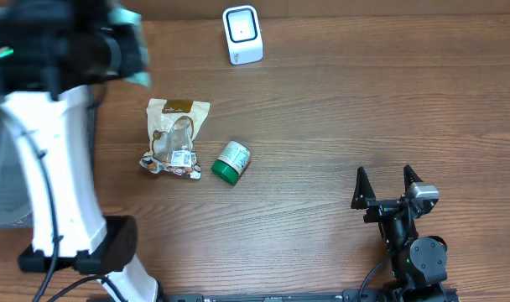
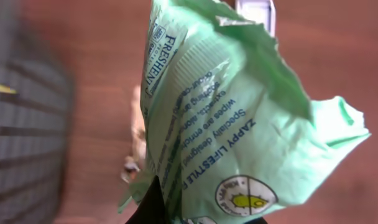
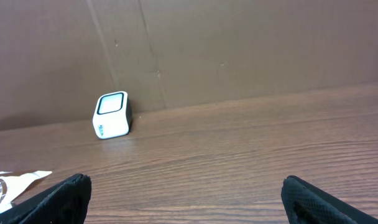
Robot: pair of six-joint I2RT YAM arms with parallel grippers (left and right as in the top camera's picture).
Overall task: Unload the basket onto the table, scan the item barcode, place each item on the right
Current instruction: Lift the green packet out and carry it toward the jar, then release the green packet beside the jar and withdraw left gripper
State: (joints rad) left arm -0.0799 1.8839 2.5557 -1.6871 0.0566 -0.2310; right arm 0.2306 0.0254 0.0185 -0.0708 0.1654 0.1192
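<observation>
Left claw (image 2: 204, 219): jaws closed on the bottom edge of the green wipes packet (image 2: 239, 124). One dark finger (image 2: 153, 202) shows against the packet's lower left. In the wrist view the packet stands up from the jaws and fills most of the frame, crumpled, printed side to the lens.

Overhead, this claw (image 1: 104, 52) sits high above the far left of the table (image 1: 339, 109), close to the camera and blurred. The packet appears only as a teal smear at its right side.

The white scanner (image 1: 242, 33) stands at the far centre of the table, to the right of the packet and apart from it.

On the table below, left of centre, lie a clear snack bag (image 1: 175, 138) and, just right of it, a green-capped jar (image 1: 231, 162) on its side.

Right claw (image 1: 384, 174): near right, jaws spread fully wide, holding nothing.
</observation>
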